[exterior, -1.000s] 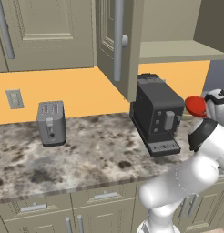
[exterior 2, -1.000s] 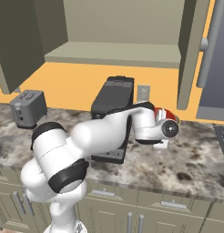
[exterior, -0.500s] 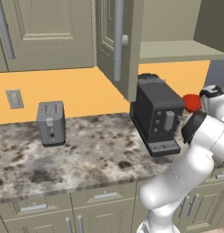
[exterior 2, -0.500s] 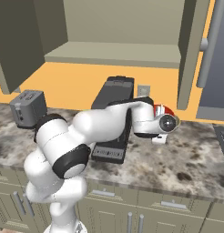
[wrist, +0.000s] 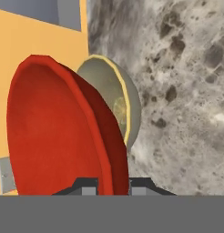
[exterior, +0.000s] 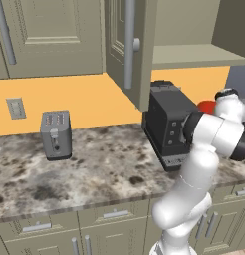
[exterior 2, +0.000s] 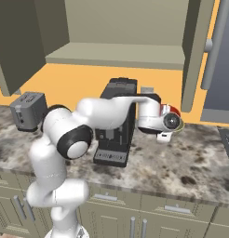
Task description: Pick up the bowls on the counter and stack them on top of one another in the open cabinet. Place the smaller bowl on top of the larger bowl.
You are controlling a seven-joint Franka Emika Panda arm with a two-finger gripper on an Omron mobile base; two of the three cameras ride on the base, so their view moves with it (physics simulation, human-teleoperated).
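Since the earlier pictures the arm has swung its elbow around and carried the red bowl a little higher, and its wrist now sits further out past the coffee machine (exterior: 169, 127).

The counter (exterior: 104, 169) is the biggest thing. It is a long stone top with grey, cream and dark brown spots, and it lies below the pincer. The cabinet (exterior 2: 121, 53) is up above the pincer. It is beige-olive, its door stands open, and its plain shelf is bare.

The smaller bowl (wrist: 116, 102) is tan with a yellow rim. In the hand view it lies just behind the red bowl, on the spotty counter. Whether the two bowls touch cannot be told.

The larger bowl (wrist: 59, 129) is bright red and shiny. It is tipped up on its edge and sits right at the pincer, off the counter. A bit of red (exterior: 206, 106) also peeks out beside the coffee machine in the left base view.

The pincer (wrist: 113, 185) is squeezed nearly closed. Its two dark fingertips (wrist: 89, 187) pinch the thin rim of the red bowl, one on each side of the rim.

A small grey toaster (exterior: 56, 134) stands far off from the pincer, on the counter.
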